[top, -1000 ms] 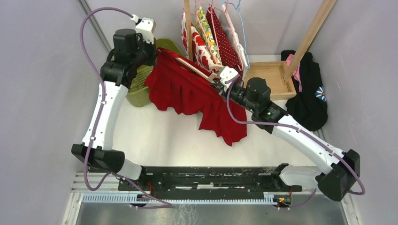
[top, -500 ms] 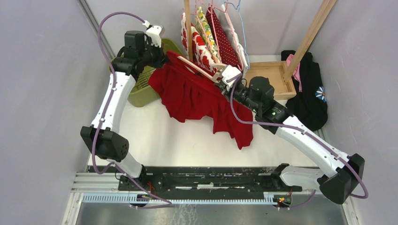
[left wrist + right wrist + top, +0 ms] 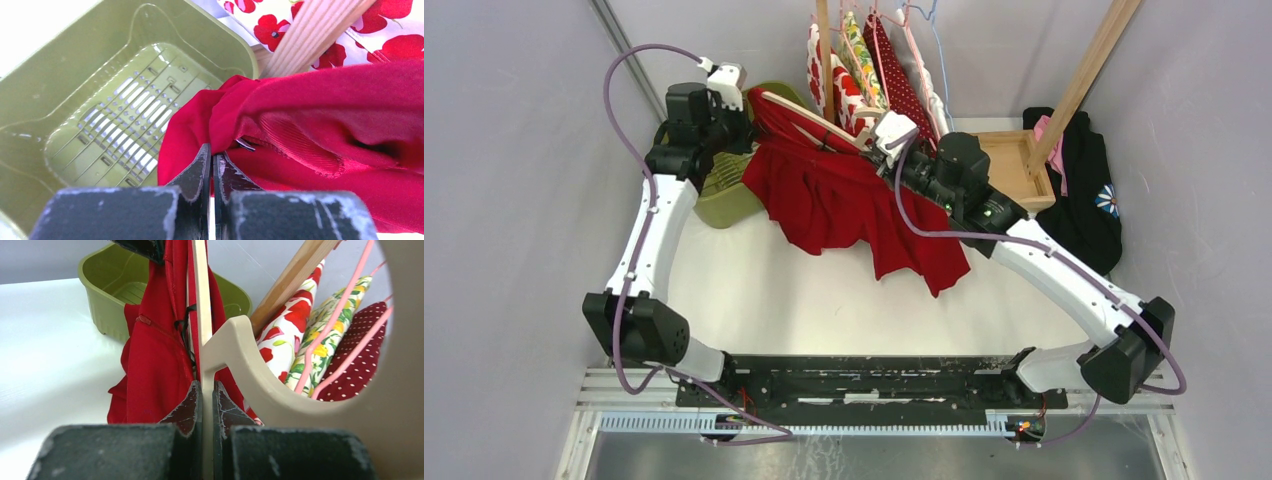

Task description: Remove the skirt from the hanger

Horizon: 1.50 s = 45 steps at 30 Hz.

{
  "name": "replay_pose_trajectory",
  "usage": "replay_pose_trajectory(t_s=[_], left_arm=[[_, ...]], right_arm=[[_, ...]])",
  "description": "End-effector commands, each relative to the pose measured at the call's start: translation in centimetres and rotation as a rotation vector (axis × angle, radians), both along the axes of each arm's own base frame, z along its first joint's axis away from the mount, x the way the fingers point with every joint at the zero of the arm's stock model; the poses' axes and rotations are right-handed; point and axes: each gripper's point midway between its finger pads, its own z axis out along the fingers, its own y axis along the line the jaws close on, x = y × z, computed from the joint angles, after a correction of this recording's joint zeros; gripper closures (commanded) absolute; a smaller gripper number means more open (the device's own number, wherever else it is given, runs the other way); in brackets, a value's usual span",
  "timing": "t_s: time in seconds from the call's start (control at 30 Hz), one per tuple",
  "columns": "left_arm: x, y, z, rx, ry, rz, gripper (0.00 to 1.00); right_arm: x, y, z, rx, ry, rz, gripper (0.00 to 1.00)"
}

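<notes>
A red skirt (image 3: 854,200) hangs from a cream plastic hanger (image 3: 809,118) held up over the table. My right gripper (image 3: 886,150) is shut on the hanger's stem (image 3: 207,355), just below its hook. My left gripper (image 3: 742,120) is shut on a fold of the skirt's waistband (image 3: 235,115) at the hanger's left end, above a green bin. In the right wrist view the skirt (image 3: 160,355) hangs down the hanger's arm, held by a black loop.
A green plastic bin (image 3: 729,190) stands at the back left, also in the left wrist view (image 3: 115,95). A wooden rack (image 3: 999,165) at the back holds several patterned garments (image 3: 869,85) on hangers. A black garment (image 3: 1084,200) lies at the right.
My right arm has lifted its end of the hanger and skirt toward the back. My left gripper has moved down over the bin with the waistband; the hanger's left end now shows bare above the skirt.
</notes>
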Motion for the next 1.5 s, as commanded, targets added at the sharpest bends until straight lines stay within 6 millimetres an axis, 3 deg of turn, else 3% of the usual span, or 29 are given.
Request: replay_pose_trajectory(t_s=[0.0, 0.17, 0.33, 0.43, 0.53, 0.67, 0.8, 1.0, 1.13, 1.33, 1.47], left_arm=[[0.5, 4.6, 4.8, 0.047, -0.163, 0.185, 0.97], [0.8, 8.3, 5.1, 0.183, -0.165, 0.293, 0.97], [2.2, 13.7, 6.3, 0.195, -0.18, 0.412, 0.97], [2.8, 16.4, 7.2, 0.188, -0.194, 0.458, 0.97], [3.1, 17.6, 8.3, 0.19, -0.215, 0.483, 0.97], [2.9, 15.1, 9.4, 0.086, -0.226, 0.394, 0.97], [1.7, 13.4, 8.4, 0.069, -0.2, 0.363, 0.97], [0.0, 12.8, 3.2, 0.088, -0.108, 0.362, 0.97], [-1.0, 13.1, 1.5, 0.109, -0.086, 0.381, 0.97], [-1.1, 13.3, 1.2, 0.119, -0.081, 0.386, 0.97], [-0.8, 12.1, 1.8, 0.077, -0.089, 0.351, 0.97]], right_arm=[[-0.3, -0.3, 8.2, 0.159, -0.178, 0.01, 0.99], [-1.2, -2.3, 5.9, 0.083, -0.162, -0.039, 0.99], [-3.3, -5.0, 1.8, -0.013, -0.092, -0.074, 0.99], [-4.3, -6.5, 0.3, -0.053, -0.068, -0.099, 0.99], [-4.9, -7.6, -0.8, -0.094, -0.052, -0.115, 0.99], [-5.5, -8.5, -1.6, -0.127, -0.038, -0.132, 0.99], [-5.5, -8.7, -0.8, -0.104, -0.049, -0.143, 0.99], [-5.4, -9.3, 4.5, -0.031, -0.14, -0.172, 0.99], [-5.7, -10.9, 7.0, -0.049, -0.215, -0.218, 0.99], [-5.9, -13.0, 9.8, -0.019, -0.291, -0.297, 0.99], [-5.5, -11.6, 10.6, 0.025, -0.291, -0.256, 0.99]])
